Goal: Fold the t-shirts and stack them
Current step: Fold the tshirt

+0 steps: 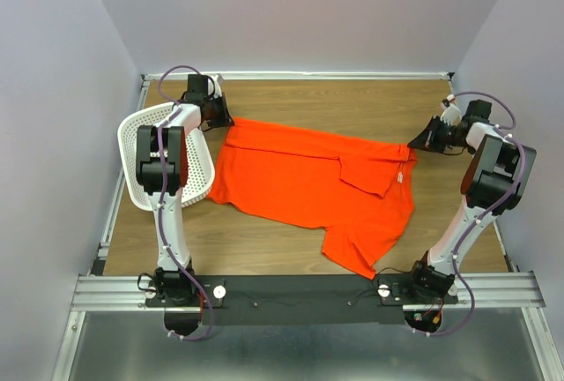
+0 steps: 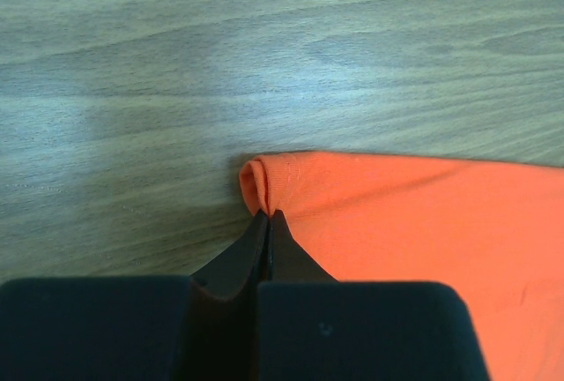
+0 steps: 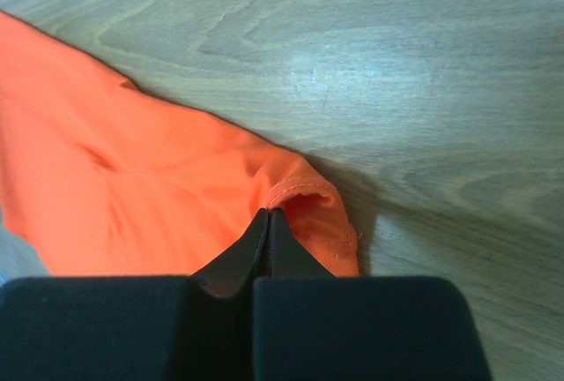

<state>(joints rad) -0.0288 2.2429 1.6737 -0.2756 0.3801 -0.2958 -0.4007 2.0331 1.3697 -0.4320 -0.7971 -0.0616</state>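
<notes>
I have the orange t-shirt (image 1: 300, 178) lying mostly flat across the middle of the table (image 1: 352, 103), with a flap folded over near its white label. My left gripper (image 2: 267, 215) is clamped on its far-left corner and my right gripper (image 3: 267, 213) on its far-right corner. The closed tips hide the pinched cloth. My left arm covers part of the basket (image 1: 141, 138).

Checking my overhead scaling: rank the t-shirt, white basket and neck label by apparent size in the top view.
1. t-shirt, clearly largest
2. white basket, smaller
3. neck label, a tiny speck
</notes>
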